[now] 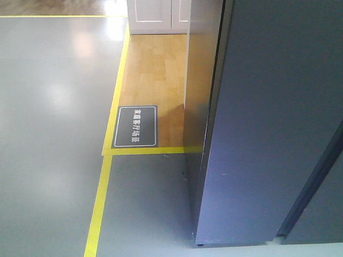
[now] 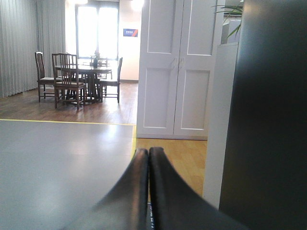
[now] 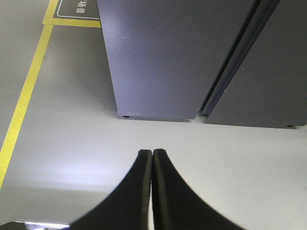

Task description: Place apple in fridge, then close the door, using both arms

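From my right gripper (image 3: 152, 152), whose jaws are pressed together, the fridge (image 3: 158, 57) stands ahead on the floor, and its door (image 3: 268, 72) is to the right of the jaws, past a narrow gap. A tape line (image 3: 21, 108) runs on the floor far to the left of them, and a floor sign (image 3: 79, 8) lies ahead on the left. From my left gripper (image 2: 148, 151), also pressed together, a cupboard (image 2: 177, 67) stands ahead, the fridge side is at the right, and a table with chairs (image 2: 79, 76) is far ahead on the left.
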